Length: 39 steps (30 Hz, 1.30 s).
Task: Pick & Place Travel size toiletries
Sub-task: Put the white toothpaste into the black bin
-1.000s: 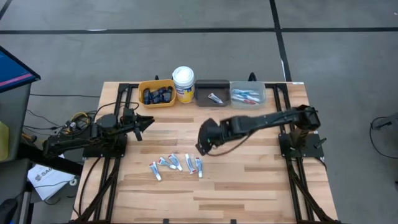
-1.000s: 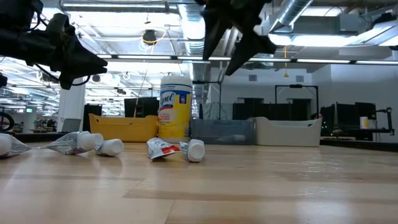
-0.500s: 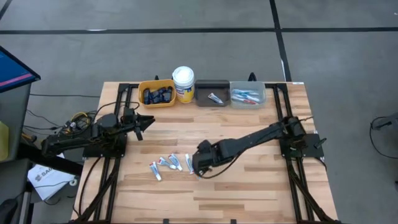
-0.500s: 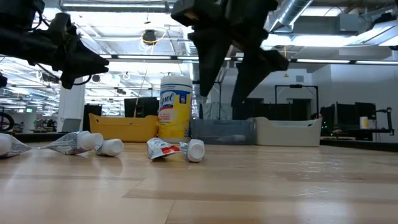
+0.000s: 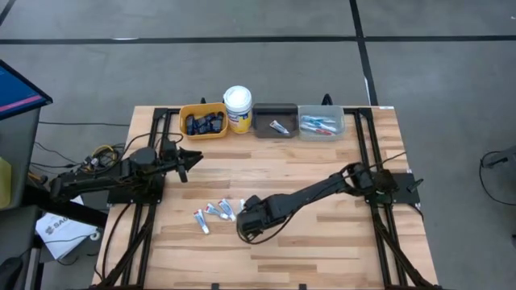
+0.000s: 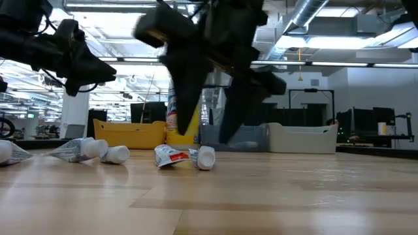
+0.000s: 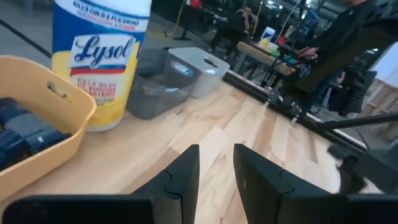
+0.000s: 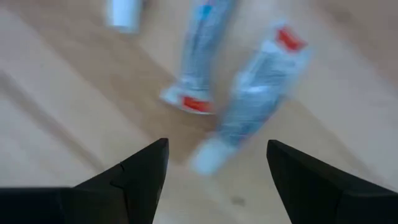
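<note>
Small white tubes with red-blue marks lie loose in a short row on the table, near its middle toward the front edge; low view shows them flat on the wood, caps pointing different ways. Right gripper is down just beside the right end of that row, arm stretched low across the table from the right side. Right wrist view: two of the tubes lie directly ahead, between and beyond the two dark fingers, jaws spread wide, nothing between them, no contact visible. Low view: the right gripper hangs over the tubes, fingers pointing down, tips above the wood. More toiletries are already sorted at the back edge: dark navy mini tubes in the yellow bin, one white tube in the dark bin, toothbrushes in the grey bin. White-lidded yellow tub stands between yellow and dark bins. Left gripper waits above the left side of the table, well apart from the loose tubes, pointing toward the middle; left wrist view shows its fingers with a narrow gap, holding nothing.
</note>
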Available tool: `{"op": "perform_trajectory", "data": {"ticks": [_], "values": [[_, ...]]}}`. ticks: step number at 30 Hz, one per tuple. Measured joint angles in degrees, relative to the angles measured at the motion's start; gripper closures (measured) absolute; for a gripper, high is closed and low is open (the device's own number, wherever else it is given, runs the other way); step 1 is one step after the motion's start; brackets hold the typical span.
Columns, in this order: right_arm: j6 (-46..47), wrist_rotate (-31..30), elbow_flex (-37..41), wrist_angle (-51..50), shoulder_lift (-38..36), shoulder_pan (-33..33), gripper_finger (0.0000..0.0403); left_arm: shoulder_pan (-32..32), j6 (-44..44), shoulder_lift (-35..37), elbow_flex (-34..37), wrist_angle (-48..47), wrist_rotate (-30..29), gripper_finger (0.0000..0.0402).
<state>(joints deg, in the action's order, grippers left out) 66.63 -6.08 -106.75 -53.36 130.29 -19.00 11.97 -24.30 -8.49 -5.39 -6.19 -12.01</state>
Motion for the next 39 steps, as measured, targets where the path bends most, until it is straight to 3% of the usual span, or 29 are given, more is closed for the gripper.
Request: {"op": "perform_trajectory", "data": {"ticks": [14,19,29,39], "values": [[-0.42,0.01,0.14,-1.36,3.27,-1.26,0.0148,0.00,-0.01,-0.71,-0.02,0.70,-0.23,0.0306],[-3.46,-0.13,0.18,-2.14,3.27,-1.18,0.0209,0.00,-0.01,-1.43,-0.02,1.19,-0.28,0.0306],[-10.04,0.24,0.18,-1.67,3.27,-1.09,0.0384,0.00,-0.01,-1.49,-0.02,1.22,-0.44,0.0306],[-12.70,3.12,0.21,-5.16,0.81,-0.81,0.0394,0.00,-0.01,-1.49,-0.02,1.58,-0.39,0.0306]]}}
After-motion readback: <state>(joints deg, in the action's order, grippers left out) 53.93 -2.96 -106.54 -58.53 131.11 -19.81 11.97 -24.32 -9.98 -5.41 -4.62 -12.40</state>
